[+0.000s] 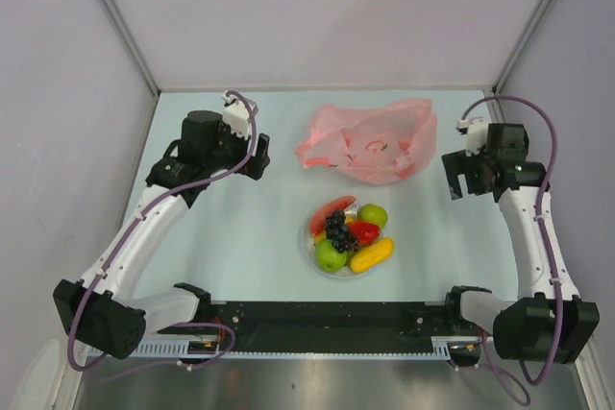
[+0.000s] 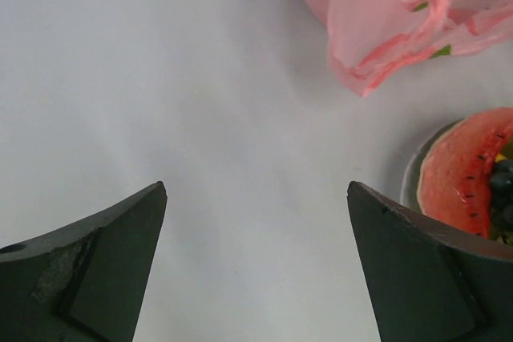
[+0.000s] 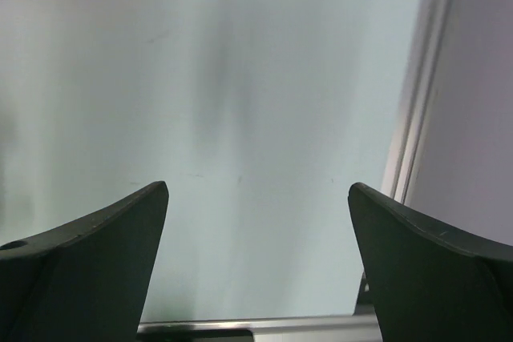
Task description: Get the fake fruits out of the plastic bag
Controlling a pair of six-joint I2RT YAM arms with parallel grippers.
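Note:
The fake fruits (image 1: 348,235) lie piled on a round white plate (image 1: 338,274) at the table's middle front: a watermelon slice (image 1: 327,211), dark grapes (image 1: 336,229), a green apple (image 1: 330,255), a red piece (image 1: 363,232) and an orange-yellow oblong one (image 1: 372,254). The pink plastic bag (image 1: 370,141) lies crumpled behind the plate; I cannot tell whether anything is inside. My left gripper (image 1: 259,157) hangs open left of the bag, holding nothing. My right gripper (image 1: 450,180) is open right of the bag, also holding nothing.
In the left wrist view the open left gripper (image 2: 256,186) faces bare table, with the bag (image 2: 401,14) at upper right and the watermelon slice (image 2: 457,170) on the plate's rim (image 2: 410,178). The right wrist view shows the right gripper (image 3: 256,186) and the side wall rail (image 3: 417,94).

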